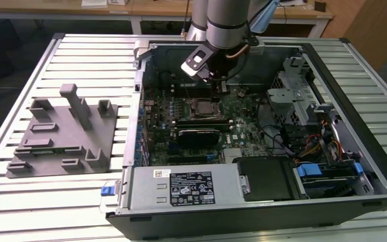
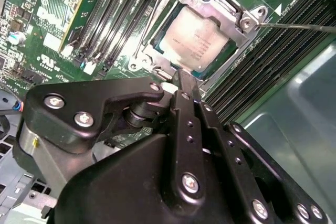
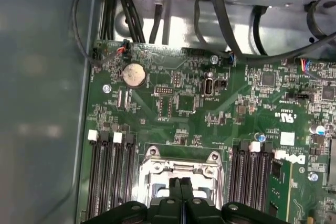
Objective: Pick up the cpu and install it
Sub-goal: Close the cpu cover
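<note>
Black fingers (image 2: 181, 90) of the gripper (image 2: 180, 80), pressed together and grasping nothing, fill the foreground of the second wrist view, their tips just above the socket (image 2: 197, 30). Beyond them the cpu (image 2: 195, 39) lies flat in that socket, silvery top up. It is square, so no long axis stands out, and its edges run parallel to the metal frame (image 2: 247, 22). Judging by this, placement is done; the thin lever (image 2: 299, 25) looks unlatched. Around lies the motherboard (image 1: 200, 116) inside the computer case (image 1: 261, 212) on the table (image 1: 79, 60).
</note>
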`<state>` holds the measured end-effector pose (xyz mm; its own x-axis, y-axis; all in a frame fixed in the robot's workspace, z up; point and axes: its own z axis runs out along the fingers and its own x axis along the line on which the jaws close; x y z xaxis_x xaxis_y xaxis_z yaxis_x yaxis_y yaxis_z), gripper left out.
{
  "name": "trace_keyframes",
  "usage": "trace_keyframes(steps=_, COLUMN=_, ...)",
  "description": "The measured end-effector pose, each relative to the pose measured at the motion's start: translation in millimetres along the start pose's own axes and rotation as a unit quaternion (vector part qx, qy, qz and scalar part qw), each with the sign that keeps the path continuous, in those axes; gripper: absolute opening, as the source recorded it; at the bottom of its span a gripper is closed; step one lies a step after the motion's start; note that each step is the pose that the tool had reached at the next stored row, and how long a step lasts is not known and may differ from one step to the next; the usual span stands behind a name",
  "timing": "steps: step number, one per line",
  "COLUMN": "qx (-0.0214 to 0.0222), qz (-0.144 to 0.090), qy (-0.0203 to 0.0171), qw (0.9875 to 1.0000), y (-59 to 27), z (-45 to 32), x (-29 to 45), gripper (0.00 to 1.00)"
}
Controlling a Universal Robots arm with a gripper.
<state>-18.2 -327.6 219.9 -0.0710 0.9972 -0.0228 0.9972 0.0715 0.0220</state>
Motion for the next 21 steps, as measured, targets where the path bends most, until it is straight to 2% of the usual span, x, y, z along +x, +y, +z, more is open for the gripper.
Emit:
trace_keyframes(steps=2, qx=-0.0001, qz=0.0, qy=0.0001, qw=1.0, y=-1.8, z=0.2, x=0.1, gripper=0.11)
trace_keyframes(steps=9, qx=0.0, qz=-0.001, qy=0.0, qw=1.0, y=-20.4, z=2.6, x=1.5, gripper=0.11)
trace_keyframes(steps=21, qx=-0.0001, qz=-0.001, qy=0.0001, qw=1.0, y=-40.2, z=7.9, x=3.0, gripper=0.11)
